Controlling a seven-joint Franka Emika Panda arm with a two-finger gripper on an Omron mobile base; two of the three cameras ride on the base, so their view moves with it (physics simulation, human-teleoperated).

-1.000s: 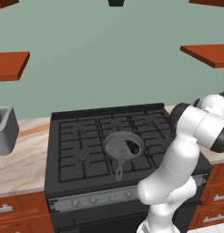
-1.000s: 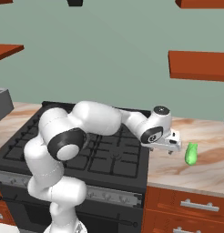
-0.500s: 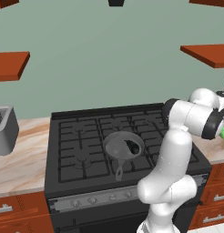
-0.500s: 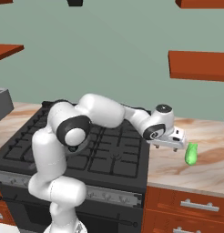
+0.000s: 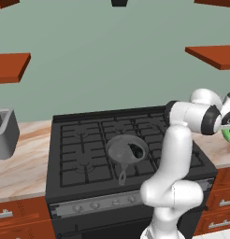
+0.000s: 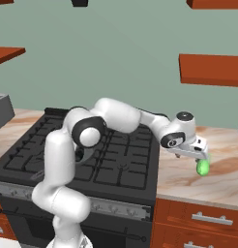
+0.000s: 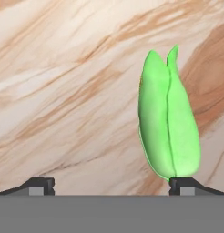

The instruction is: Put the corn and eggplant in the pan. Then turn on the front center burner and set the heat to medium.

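My own hand is covering only the top of the corn in the left base view, and the frame's right edge is cutting off part of what remains. In the right base view my hand is hiding the corn's upper part. My elbow is masking the pan there. The eggplant is showing as a dark blot inside the pan, too small to make out.

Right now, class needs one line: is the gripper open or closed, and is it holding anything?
Gripper: open and holding nothing; its fingertips stand wide apart, above the corn lying on the marble counter.
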